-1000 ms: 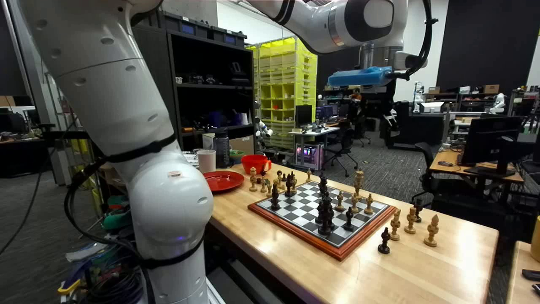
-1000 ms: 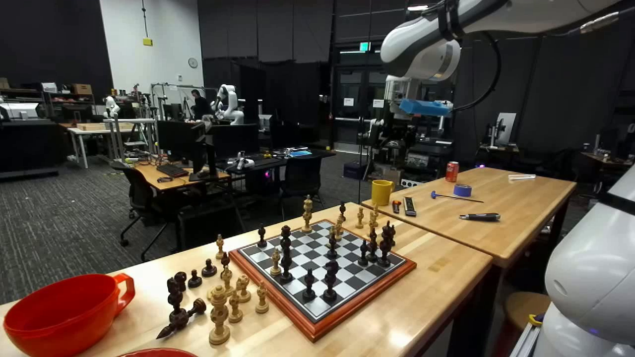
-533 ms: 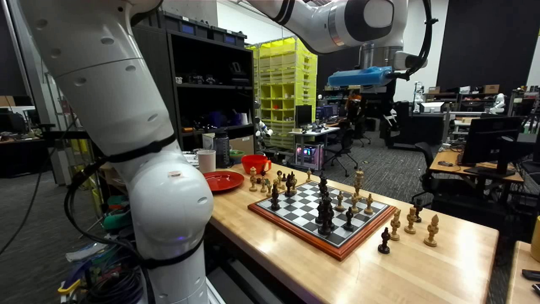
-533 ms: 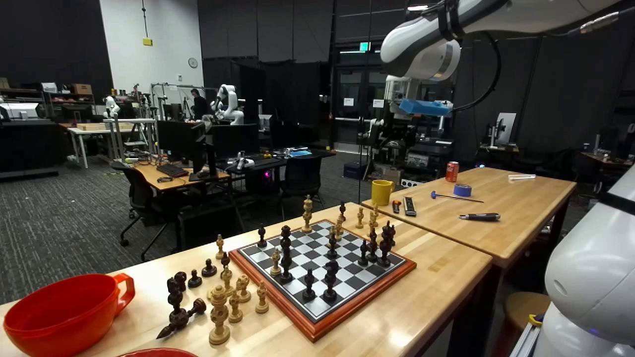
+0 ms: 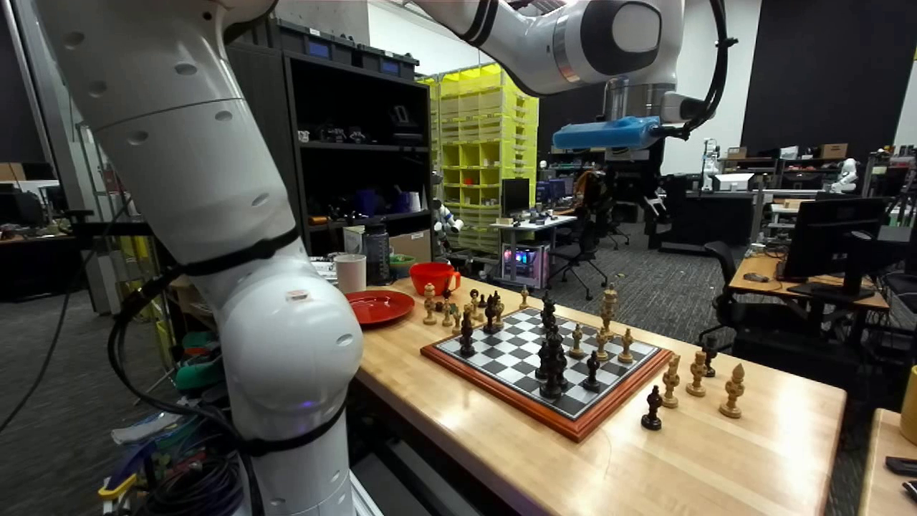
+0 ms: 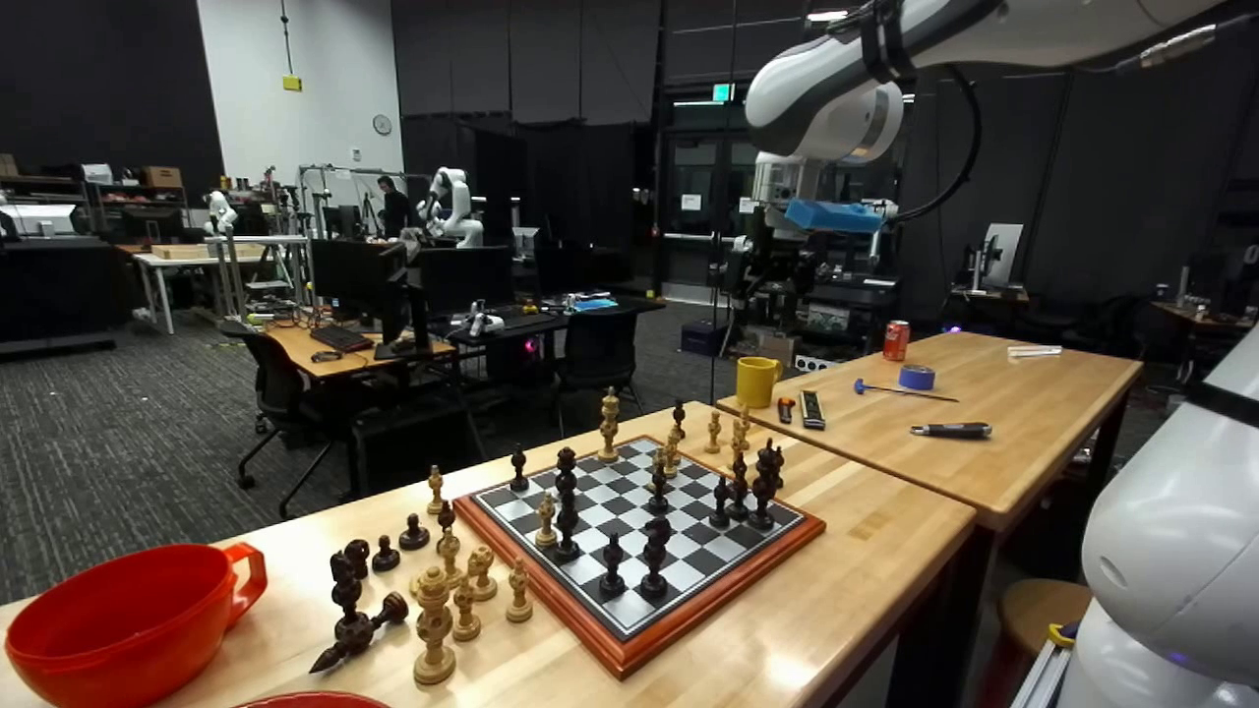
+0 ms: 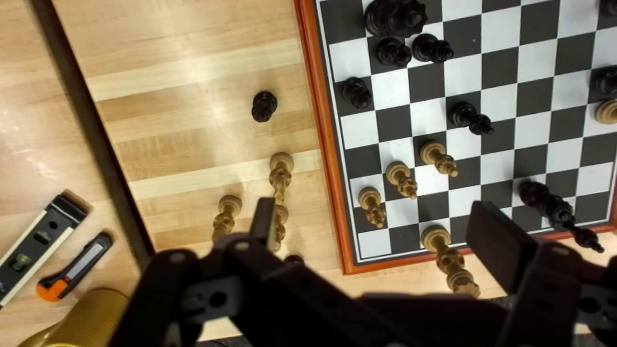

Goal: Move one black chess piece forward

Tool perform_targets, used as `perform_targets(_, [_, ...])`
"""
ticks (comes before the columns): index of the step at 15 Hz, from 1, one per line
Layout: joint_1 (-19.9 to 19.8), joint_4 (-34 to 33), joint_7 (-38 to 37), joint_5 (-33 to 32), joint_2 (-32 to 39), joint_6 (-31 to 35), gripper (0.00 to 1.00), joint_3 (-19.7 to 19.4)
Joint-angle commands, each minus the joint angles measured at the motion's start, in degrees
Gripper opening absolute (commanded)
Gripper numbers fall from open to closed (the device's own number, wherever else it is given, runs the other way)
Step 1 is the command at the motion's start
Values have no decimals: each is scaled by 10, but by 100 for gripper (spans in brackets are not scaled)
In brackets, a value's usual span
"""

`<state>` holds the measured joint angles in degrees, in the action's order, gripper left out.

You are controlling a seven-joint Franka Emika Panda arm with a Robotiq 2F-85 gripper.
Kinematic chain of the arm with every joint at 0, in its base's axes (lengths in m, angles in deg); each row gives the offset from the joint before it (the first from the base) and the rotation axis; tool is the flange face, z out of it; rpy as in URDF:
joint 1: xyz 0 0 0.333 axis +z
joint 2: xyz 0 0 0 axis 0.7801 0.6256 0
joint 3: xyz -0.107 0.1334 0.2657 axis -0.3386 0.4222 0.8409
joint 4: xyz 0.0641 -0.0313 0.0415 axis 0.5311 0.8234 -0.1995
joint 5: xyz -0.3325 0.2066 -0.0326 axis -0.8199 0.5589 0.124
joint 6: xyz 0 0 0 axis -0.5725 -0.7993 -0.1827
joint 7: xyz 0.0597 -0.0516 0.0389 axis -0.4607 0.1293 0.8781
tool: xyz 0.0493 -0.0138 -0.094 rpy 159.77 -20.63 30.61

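Observation:
The chessboard with a reddish wooden rim lies on a wooden table. Several black pieces stand on it, among them a black pawn near the rim, another black pawn further in, a large black piece and a tall black piece near the far edge. Black pieces also show in both exterior views. Light pieces stand among them. My gripper is open and empty, well above the board's far corner; it looks dark in both exterior views.
Off-board light pieces and a black pawn stand beside the board. More pieces, a red cup and a red plate lie at the opposite end. A second table holds a yellow mug, level and can.
The arm and open gripper have shifted slightly left in both exterior views. The chess pieces have not visibly moved.

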<state>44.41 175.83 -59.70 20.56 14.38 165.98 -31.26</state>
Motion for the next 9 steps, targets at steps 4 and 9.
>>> perform_targets(4, [46, 72, 80, 17, -64, 14, 100, 34])
perform_targets(9, [76, 158, 77, 28, -112, 65, 100, 58])
